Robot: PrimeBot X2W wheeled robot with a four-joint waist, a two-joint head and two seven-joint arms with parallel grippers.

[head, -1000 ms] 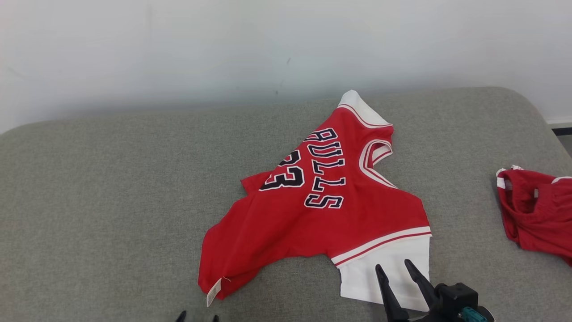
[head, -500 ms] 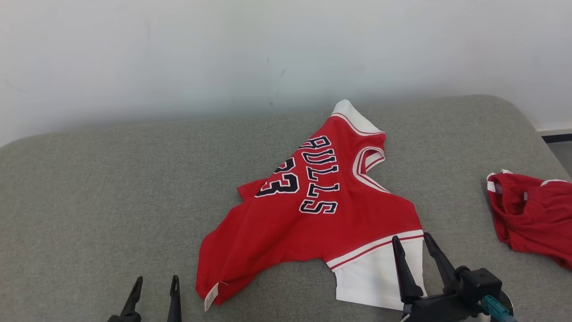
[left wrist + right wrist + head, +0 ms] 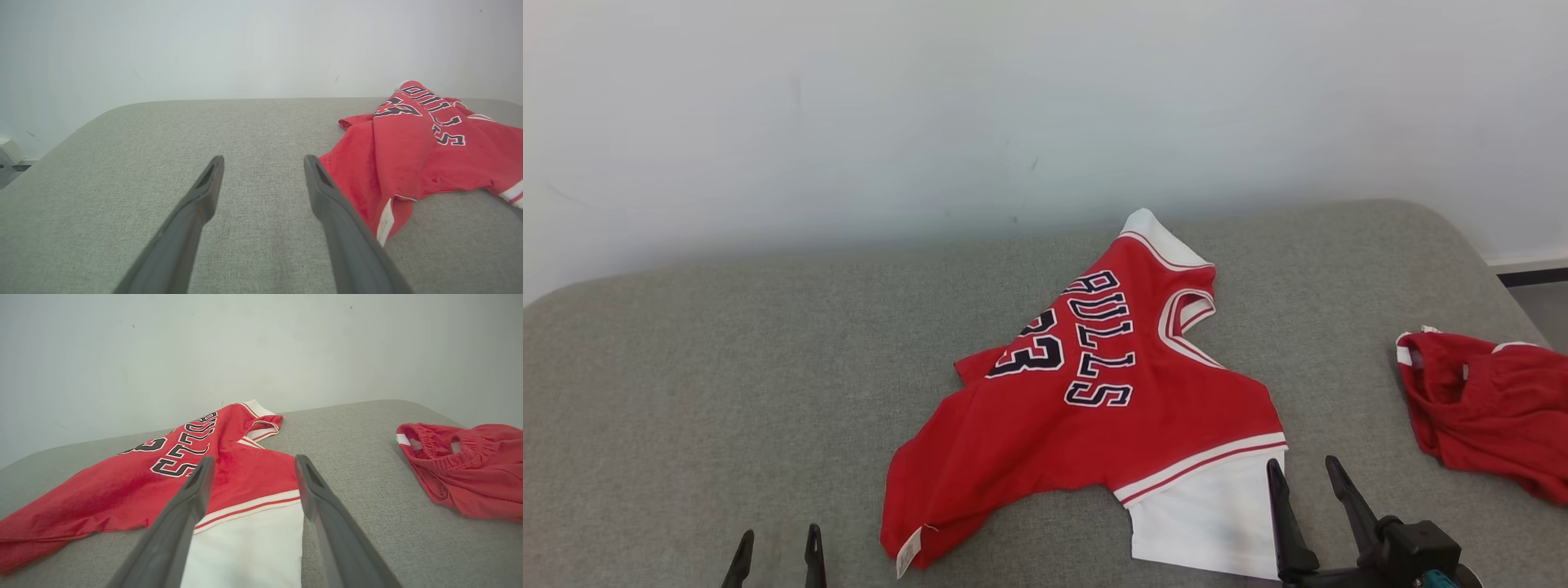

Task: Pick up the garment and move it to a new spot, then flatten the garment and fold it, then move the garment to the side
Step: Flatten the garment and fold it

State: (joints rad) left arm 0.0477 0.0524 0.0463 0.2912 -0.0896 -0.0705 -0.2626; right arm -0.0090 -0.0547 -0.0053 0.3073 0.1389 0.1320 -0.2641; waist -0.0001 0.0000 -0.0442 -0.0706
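I had the right gripper (image 3: 1300,463) spread wide and empty, its fingers straddling the right edge of the jersey's white sleeve (image 3: 1209,523); I judged that corner a sensible place to bite, since it lay flat and apart from the folds; whether the tips touched cloth I could not tell. The left gripper (image 3: 779,532) was just as wide, holding nothing, low over bare cushion (image 3: 727,367) just beside the corner with the label (image 3: 907,562); that put one hand near each of those corners for a two-handed lift. The jersey (image 3: 1094,408) lay crumpled and skewed mid-cushion, lettering up, one side folded under; it was not yet picked up. Red shorts (image 3: 1486,416) sat well apart at the right edge, so I would place it away from them.
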